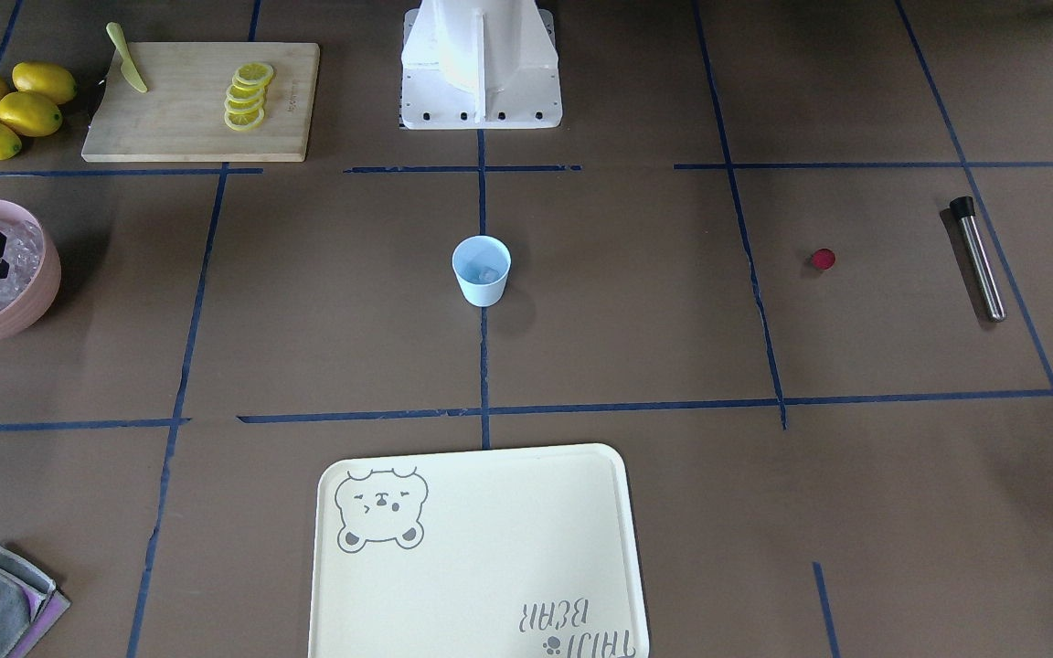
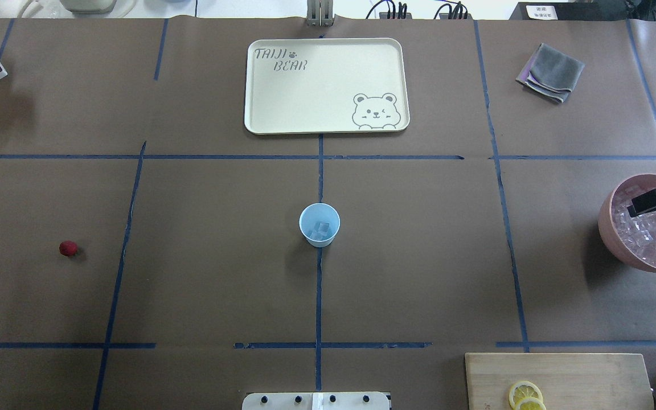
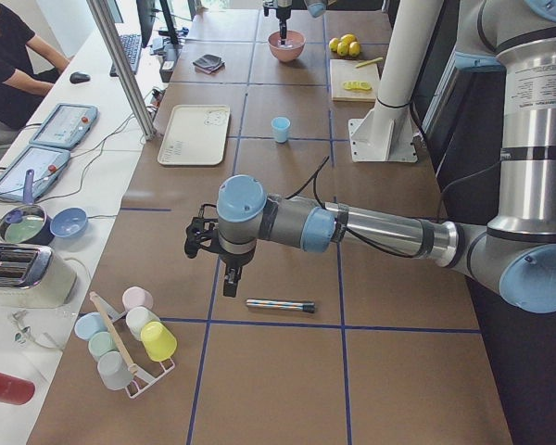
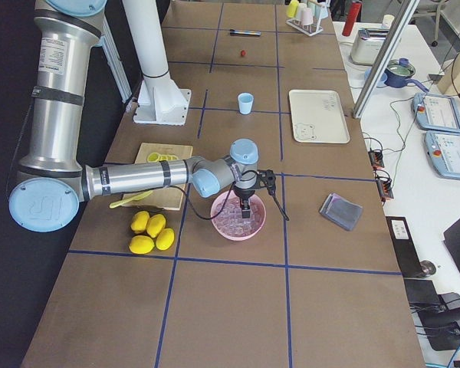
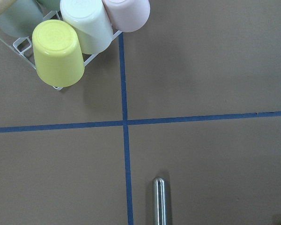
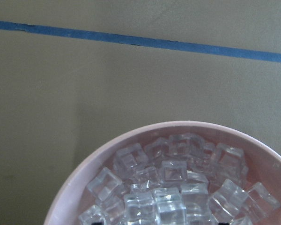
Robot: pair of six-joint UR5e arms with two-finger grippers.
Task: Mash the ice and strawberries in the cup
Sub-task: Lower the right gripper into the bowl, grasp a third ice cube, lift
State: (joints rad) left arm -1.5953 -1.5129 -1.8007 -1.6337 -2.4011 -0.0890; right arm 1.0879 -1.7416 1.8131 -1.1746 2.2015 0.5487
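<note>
The pale-blue plastic cup (image 1: 481, 285) holds clear ice cubes (image 2: 320, 229); the tiny dark-red strawberry piece (image 2: 68, 248) lies apart, unmashed. Right gripper (image 2: 641, 204) is spread in the pink bowl (image 2: 610, 239)

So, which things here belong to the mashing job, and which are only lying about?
For the job: cup, ice in it, strawberry, pink bowl with more ice, steel rod (likely the masher).

Lying about: lemons, cutting board, lemon slices, yellow knife, bear tray, grey cloth, spare cups.

Brown table (image 2: 419, 256), blue-taped — cup (image 2: 319, 225), strawberry (image 2: 68, 248), tray (image 2: 326, 91), pink bowl (image 2: 609, 236), cutting board (image 1: 188, 114), lemons (image 1: 28, 111), cloth (image 2: 551, 72), steel rod (image 1: 981, 265)
</note>
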